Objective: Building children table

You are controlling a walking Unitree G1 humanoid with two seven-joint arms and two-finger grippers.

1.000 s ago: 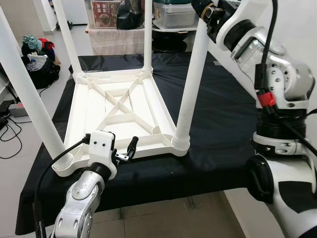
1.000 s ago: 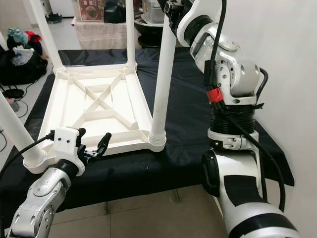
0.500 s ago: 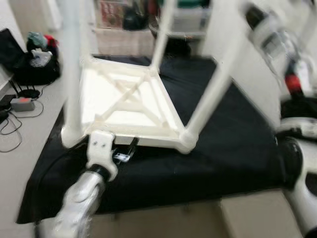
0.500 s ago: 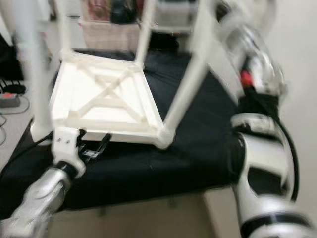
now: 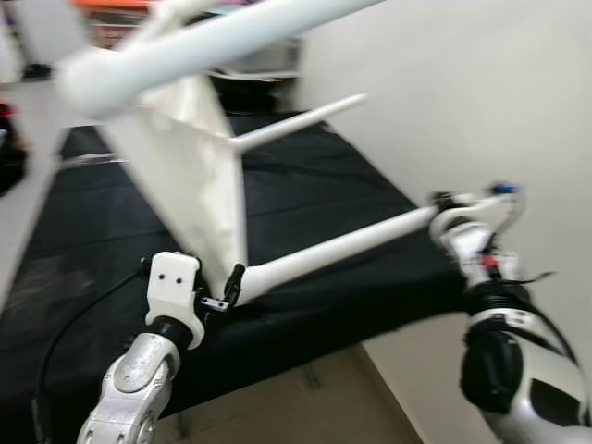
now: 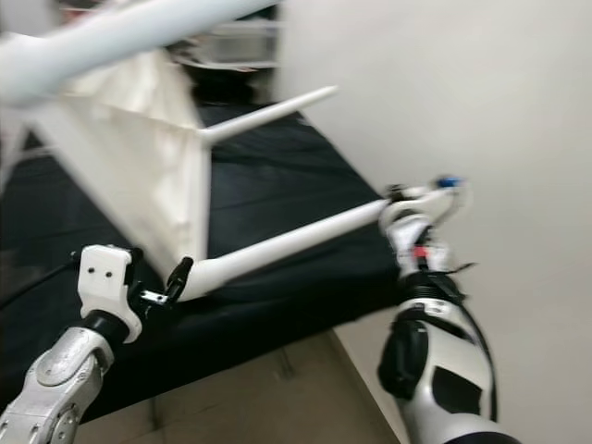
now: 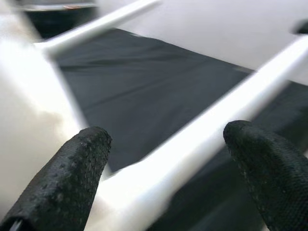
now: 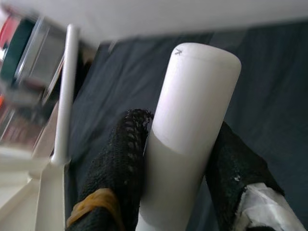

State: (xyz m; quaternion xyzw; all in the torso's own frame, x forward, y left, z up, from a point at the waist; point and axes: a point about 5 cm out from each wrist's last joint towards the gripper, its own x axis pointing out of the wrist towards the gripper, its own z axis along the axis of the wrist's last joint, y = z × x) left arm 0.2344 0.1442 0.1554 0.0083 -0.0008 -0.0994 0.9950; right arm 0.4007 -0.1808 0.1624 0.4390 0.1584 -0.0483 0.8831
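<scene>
Gripping table leg (image 8: 187, 139): right hand (image 8: 179, 159); left hand (image 7: 166, 168) spread.

one white table (image 5: 190, 166), three visible legs (image 5: 333, 248), two end effectors (image 5: 231, 282)

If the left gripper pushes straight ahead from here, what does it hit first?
Most likely the white table leg lying across between the open left gripper fingers, near its joint with the tabletop; depth is blurred.

wall (image 5: 444, 83): plain white, right | floor (image 5: 333, 407): beige tile | black cloth (image 5: 314, 185): covers platform
</scene>
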